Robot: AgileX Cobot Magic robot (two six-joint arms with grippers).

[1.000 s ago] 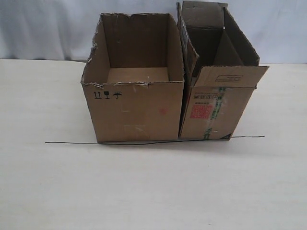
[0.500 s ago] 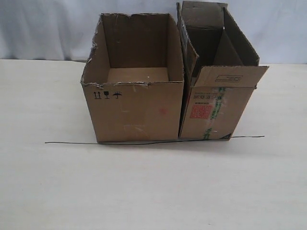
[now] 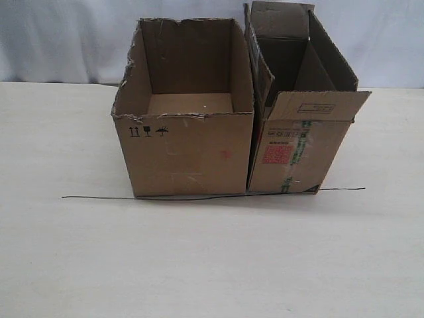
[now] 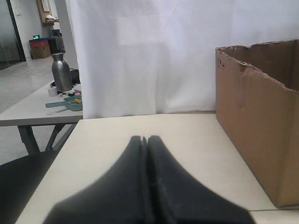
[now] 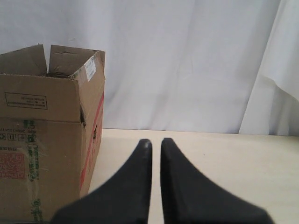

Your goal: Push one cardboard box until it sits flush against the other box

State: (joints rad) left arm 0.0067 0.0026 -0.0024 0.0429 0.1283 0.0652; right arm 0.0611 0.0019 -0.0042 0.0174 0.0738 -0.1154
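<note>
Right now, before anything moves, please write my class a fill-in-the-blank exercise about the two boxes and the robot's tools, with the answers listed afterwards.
1. In the exterior view, the cardboard box stands to the ___ of the other box.
2. A thin ___ line runs across the table along the front of both boxes.
3. The square label on the cardboard box is ___.
4. The left tool is ___, its fingers touching and holding nothing.

Missing words: right; black; red; shut.

exterior camera looks down at the front of the other box (image 3: 185, 156). wrist cameras sit low, left near its free side, right beyond the cardboard box (image 5: 46, 140).
</note>
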